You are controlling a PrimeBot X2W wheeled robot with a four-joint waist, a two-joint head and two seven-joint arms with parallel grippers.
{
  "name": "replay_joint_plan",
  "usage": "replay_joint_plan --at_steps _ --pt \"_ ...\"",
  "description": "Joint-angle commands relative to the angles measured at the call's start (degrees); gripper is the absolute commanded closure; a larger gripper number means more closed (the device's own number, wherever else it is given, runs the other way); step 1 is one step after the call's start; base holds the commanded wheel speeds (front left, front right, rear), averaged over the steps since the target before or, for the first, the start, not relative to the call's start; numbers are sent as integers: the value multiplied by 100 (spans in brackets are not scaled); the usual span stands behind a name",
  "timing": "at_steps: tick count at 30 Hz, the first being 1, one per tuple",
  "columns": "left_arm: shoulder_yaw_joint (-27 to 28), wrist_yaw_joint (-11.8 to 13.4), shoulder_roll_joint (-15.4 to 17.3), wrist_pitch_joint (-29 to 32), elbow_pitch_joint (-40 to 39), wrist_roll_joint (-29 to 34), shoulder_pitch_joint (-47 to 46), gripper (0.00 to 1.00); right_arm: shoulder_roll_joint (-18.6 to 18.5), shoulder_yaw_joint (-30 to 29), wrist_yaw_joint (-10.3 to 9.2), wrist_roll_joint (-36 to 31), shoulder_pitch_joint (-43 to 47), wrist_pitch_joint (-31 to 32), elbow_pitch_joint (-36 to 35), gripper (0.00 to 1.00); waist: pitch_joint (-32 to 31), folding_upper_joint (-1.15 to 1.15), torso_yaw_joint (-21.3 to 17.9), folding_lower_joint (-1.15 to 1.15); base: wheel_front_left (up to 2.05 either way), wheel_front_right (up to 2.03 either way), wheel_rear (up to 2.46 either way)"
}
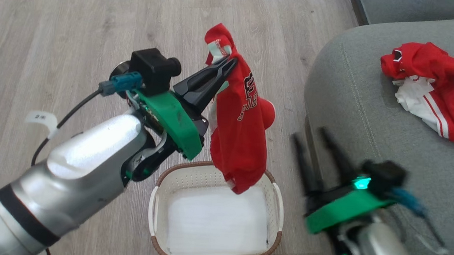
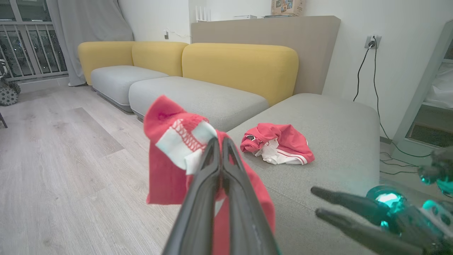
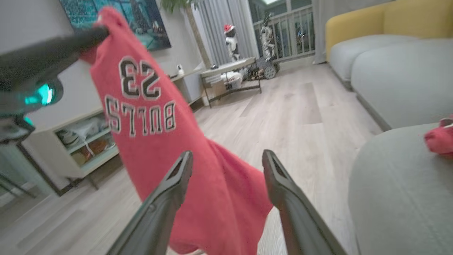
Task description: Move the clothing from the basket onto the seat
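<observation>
- While the left gripper is clamped tight on the trimmed edge of the jersey, the cloth hangs limp straight below its fingertips, with the lowest fold over the mouth of the basket.
- It's light and soft with no stiffness, so expect swing and drape. You can't damage it.
- One-point hold at the hem looks adequate. The knit may be slick, so move smoothly.
- Your right gripper is spread wide and empty, just right of the hanging cloth.
- The seat lies to the left gripper's right, with the second garment already on it.
</observation>
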Motion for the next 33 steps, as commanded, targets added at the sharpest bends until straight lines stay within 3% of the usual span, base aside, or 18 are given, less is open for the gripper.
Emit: replay_joint_plan --at_steps 1,12,25,33 --pt "309 -9 149 10 -151 44 -514 100 16 344 -1 7 -352 110 -44 0 9 0 8 1 0 0 0" --pt "291 -47 44 88 -254 70 -717 100 59 1356 -1 198 -1027 366 1286 0 -25 0 161 1 0 0 0" --pt "139 -69 -218 178 -541 78 -772 100 270 1946 -1 736 -2225 -27 3169 0 -43 0 585 1 0 0 0" --pt "45 -92 -285 223 -648 39 -709 100 277 2286 -1 1227 -2735 -324 3752 0 -124 0 793 1 0 0 0"
